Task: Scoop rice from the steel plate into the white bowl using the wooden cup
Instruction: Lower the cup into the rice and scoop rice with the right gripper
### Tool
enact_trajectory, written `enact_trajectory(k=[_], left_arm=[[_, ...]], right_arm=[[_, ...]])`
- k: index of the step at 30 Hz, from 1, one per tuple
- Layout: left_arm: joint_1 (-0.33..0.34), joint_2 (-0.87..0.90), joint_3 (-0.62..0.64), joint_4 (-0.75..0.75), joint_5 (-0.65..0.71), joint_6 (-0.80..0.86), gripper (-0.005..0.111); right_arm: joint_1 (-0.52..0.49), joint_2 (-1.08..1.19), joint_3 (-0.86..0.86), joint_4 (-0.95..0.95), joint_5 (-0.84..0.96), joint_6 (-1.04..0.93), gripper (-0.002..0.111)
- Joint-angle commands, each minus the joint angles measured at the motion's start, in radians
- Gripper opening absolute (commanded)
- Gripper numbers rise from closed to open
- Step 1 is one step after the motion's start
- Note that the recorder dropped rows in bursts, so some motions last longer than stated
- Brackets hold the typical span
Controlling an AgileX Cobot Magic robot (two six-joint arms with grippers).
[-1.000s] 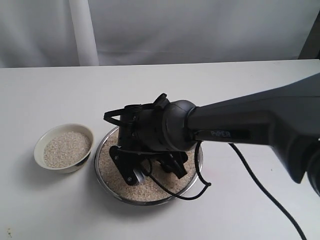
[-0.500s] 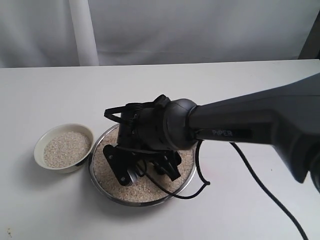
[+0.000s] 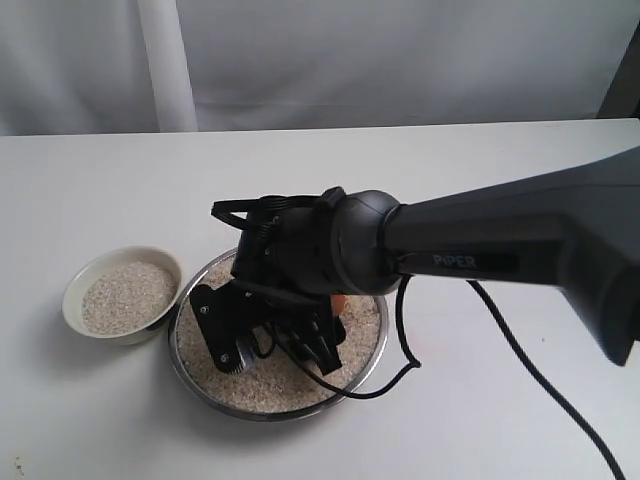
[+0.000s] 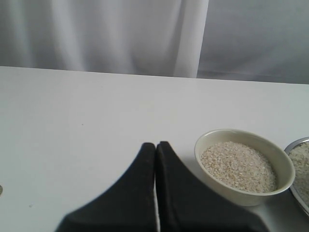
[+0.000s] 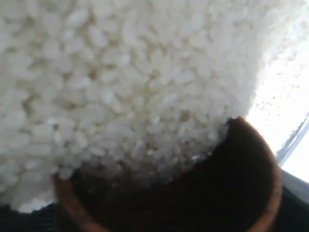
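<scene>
The steel plate [image 3: 352, 378] holds a bed of rice [image 3: 250, 378]. My right gripper [image 3: 282, 345] is down in it, shut on the wooden cup [image 3: 340, 303], of which only a reddish sliver shows in the exterior view. In the right wrist view the cup's rim [image 5: 263, 169] and dark inside press into the rice [image 5: 120, 82], and grains spill over its mouth. The white bowl [image 3: 75, 290], about half full of rice [image 3: 125, 297], stands just left of the plate. My left gripper [image 4: 156, 145] is shut and empty over bare table beside the bowl [image 4: 241, 195]; it is outside the exterior view.
The right arm [image 3: 500, 250] reaches in from the right over the white table [image 3: 480, 400], and its black cable [image 3: 520, 360] trails along the table. A white curtain [image 3: 400, 60] hangs behind. The plate's rim [image 4: 300, 143] shows at the edge of the left wrist view.
The right gripper has pushed left and lower through the rice. The plate has slid left with it, up to the bowl, and the bowl has shifted slightly left.
</scene>
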Motion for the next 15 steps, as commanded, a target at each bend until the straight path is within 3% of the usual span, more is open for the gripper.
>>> enact_trajectory(k=[1, 15], left_arm=[[-0.006, 0.000, 0.001, -0.001, -0.011, -0.002, 0.000], [-0.006, 0.000, 0.001, -0.001, -0.011, -0.002, 0.000]], right_arm=[[0.013, -0.006, 0.002, 0.059, -0.069, -0.004, 0.000], [-0.002, -0.041, 0.002, 0.193, -0.125, -0.037, 0.000]])
